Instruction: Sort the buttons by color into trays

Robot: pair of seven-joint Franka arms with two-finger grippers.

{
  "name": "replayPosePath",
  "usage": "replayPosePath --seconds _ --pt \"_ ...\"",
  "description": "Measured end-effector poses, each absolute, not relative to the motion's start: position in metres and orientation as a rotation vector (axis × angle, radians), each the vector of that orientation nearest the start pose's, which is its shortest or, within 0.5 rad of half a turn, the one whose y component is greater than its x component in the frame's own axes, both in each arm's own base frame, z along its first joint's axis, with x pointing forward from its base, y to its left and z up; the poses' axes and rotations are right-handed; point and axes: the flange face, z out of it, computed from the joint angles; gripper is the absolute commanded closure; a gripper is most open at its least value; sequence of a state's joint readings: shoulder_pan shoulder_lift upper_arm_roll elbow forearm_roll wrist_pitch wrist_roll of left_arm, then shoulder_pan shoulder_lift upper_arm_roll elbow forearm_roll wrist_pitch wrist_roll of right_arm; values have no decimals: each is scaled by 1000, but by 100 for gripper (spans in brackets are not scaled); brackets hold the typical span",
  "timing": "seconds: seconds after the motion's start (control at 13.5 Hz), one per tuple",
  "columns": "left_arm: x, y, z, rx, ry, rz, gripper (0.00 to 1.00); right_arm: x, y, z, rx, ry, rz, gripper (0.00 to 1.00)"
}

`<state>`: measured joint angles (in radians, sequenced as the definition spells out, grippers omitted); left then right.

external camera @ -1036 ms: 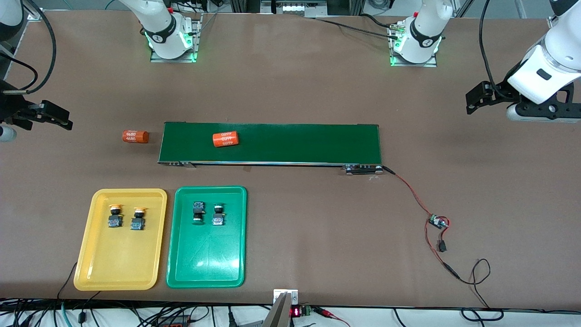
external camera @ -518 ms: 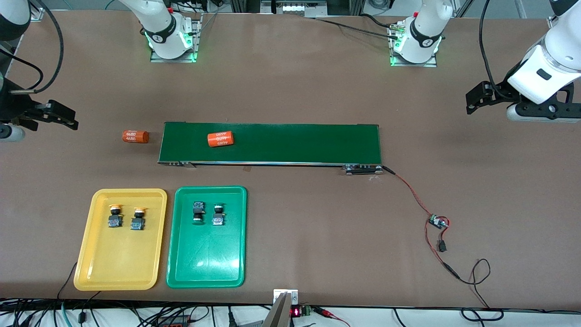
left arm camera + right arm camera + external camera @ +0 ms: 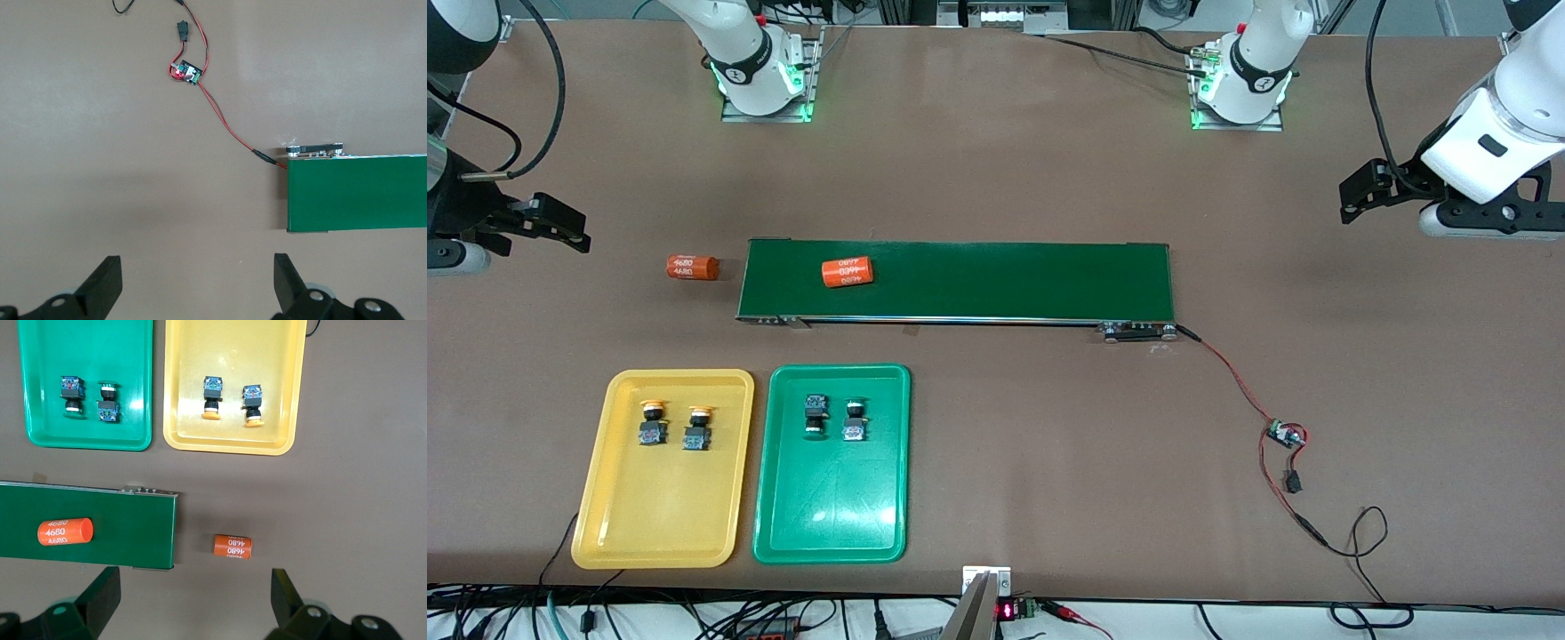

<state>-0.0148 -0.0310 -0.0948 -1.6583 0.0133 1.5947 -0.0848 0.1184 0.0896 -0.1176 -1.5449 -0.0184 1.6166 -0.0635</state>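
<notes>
Buttons [image 3: 653, 422] sorted: yellow-capped in yellow tray [image 3: 618, 520], green-capped in green tray [image 3: 831, 516].

There's a long dark-green conveyor belt [image 3: 956, 281] across the middle of the table [image 3: 996, 169], with one orange "4680" cylinder [image 3: 847, 271] on it near the right arm's end. A second orange cylinder [image 3: 693, 267] sits on the table just off that end, and a red-and-black wire [image 3: 1232, 378] runs from the belt's other end to a little circuit board [image 3: 1285, 435].
</notes>
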Motion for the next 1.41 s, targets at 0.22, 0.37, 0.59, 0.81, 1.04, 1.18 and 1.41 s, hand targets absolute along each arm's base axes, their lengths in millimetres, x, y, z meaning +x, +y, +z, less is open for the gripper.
replayPosePath --seconds 0.22,0.37,0.59,0.81,1.04,1.18,1.41 --pt "542 -59 602 -3122 39 48 0 579 2 595 -3166 -107 50 0" --pt "542 -59 602 -3122 39 48 0 576 2 596 -3165 -106 71 0" --pt "542 -59 602 -3122 40 49 0 576 2 596 -3165 -105 74 0" --pt "542 -59 602 -3122 40 49 0 576 5 599 -3165 -112 63 0" --pt "542 -59 602 -3122 40 49 0 575 9 602 -3165 -124 52 0" --pt "542 -59 602 -3122 40 49 0 575 9 602 -3165 -124 50 0" --pt "542 -59 602 -3122 40 49 0 575 9 602 -3165 -124 45 0"
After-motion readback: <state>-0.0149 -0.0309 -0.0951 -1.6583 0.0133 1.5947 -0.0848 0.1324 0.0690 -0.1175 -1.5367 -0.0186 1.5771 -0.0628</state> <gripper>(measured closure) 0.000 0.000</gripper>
